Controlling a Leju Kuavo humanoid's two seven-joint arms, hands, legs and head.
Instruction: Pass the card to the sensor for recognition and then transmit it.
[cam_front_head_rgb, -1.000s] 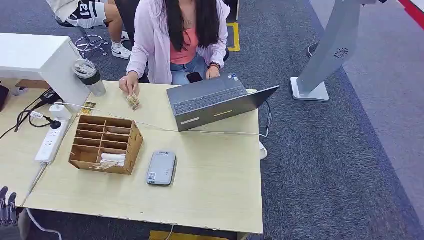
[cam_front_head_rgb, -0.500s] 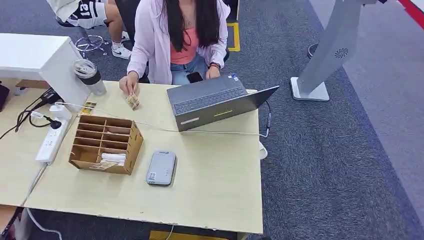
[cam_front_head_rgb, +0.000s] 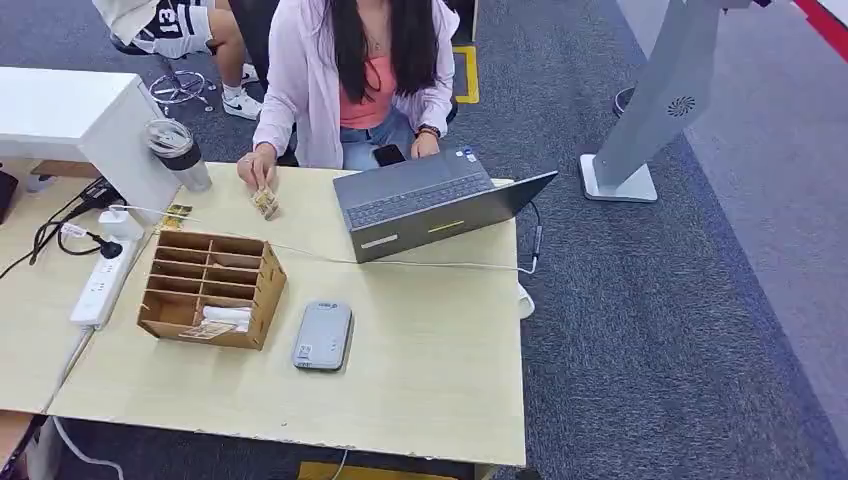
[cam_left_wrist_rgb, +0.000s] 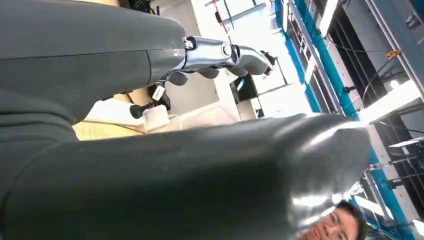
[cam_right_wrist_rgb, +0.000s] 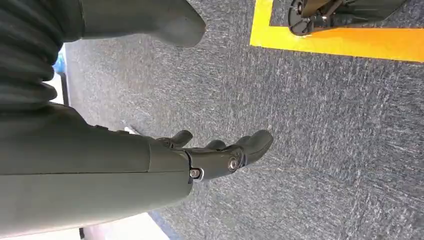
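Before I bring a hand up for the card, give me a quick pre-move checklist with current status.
1. Left hand free: ok, holds nothing.
2. Right hand free: ok, hangs over the carpet, holds nothing.
3. Cards in reach: ok, in the organizer's near compartments.
4. Sensor unobstructed: ok, flat on the table beside the organizer.
5. Person's hand out of the way: ok, at the table's far edge.
6. Which card to take: cannot tell.

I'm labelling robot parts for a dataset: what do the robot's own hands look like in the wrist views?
The left hand has a thick, glossy dark grey thumb, a smooth dark grey cover, and a shiny silver finger with round pivot screws and dark rounded tips. The right hand has a ribbed grey cover, a rounded grey thumb, and dark grey fingers with small round silver screws.
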